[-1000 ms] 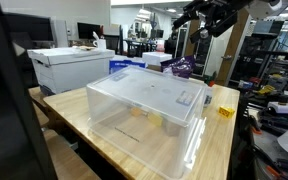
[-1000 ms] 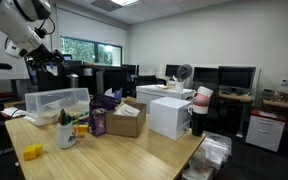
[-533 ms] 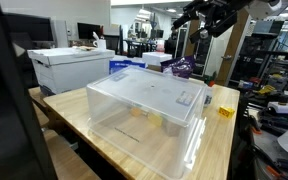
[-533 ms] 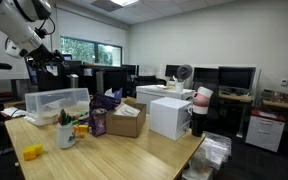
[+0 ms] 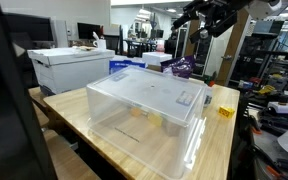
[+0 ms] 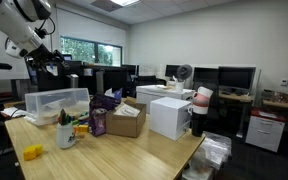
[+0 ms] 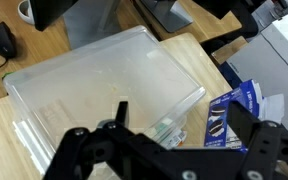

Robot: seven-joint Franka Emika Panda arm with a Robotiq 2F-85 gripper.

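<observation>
- One gripper (image 7: 172, 152) is my tool. It hangs high above the clear bin (image 7: 104, 85), its fingers are spread wide, and they grasp nothing.
- In an exterior view the gripper (image 5: 212, 20) is well apart from the clear bin, up and behind its far side.
- The clear bin sits on the wooden table (image 5: 219, 140) with its flat top facing up to me. Some small things show dimly through its wall.
- Just beside one corner of the clear bin lies a blue packet (image 7: 229, 108). A yellow block (image 5: 225, 111) stands near the bin, close to the table's edge.
- I think a straight descent is risky: my spread fingers can strike the flat top, and this thin plastic can bend or crack.
- A push from the side can make the light bin slide, and then it can knock the yellow block off the table.
- If I come down too close to that corner, one finger can catch the blue packet instead.
</observation>
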